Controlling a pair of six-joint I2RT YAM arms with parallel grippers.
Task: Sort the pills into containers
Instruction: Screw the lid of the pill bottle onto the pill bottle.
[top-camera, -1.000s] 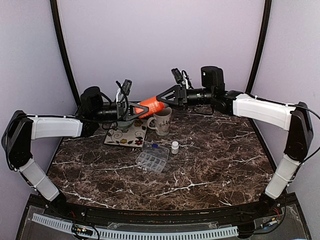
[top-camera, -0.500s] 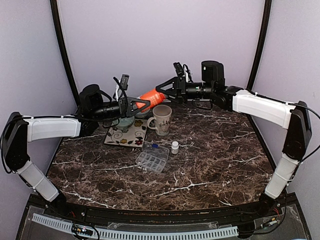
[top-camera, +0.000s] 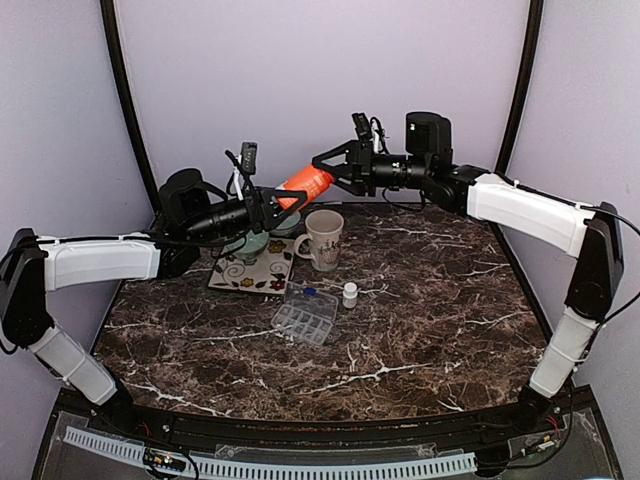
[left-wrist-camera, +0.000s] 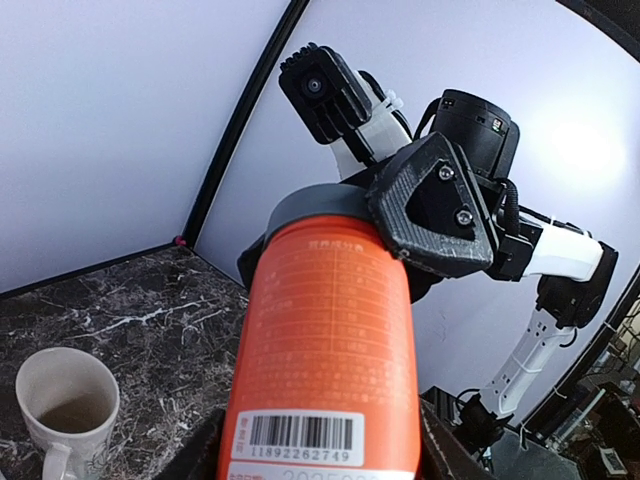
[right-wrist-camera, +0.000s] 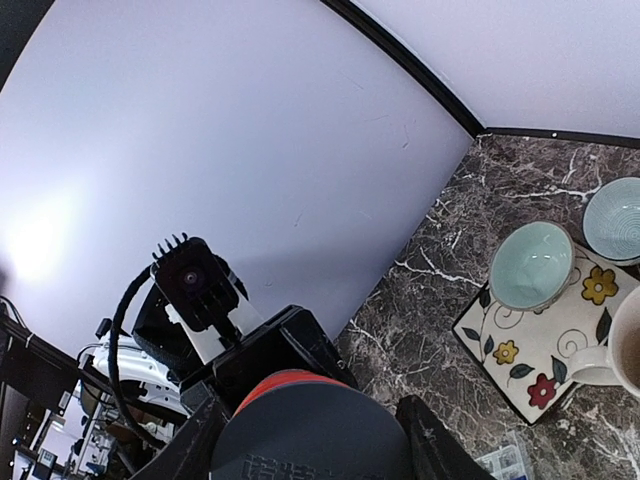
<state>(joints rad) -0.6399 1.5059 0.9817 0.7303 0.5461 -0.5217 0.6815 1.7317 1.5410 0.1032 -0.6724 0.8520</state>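
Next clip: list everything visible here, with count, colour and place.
orange bottle: 1, orange, grey cap, held in the air between both claws
mug: 1, cream, right of the tile
tile: 1, white, floral, far left of table
bowls: 2, pale green, on the tile
pill organiser: 1, clear, table centre
small bottle: 1, white, right of the organiser
table: 1, dark marble
left claw: 1, black, shut on the bottle's base
right claw: 1, black, shut on its cap end

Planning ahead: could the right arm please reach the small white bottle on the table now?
Probably not yet: the right claw grips the grey cap of the orange plastic bottle in mid-air; the small white bottle stands unobstructed.
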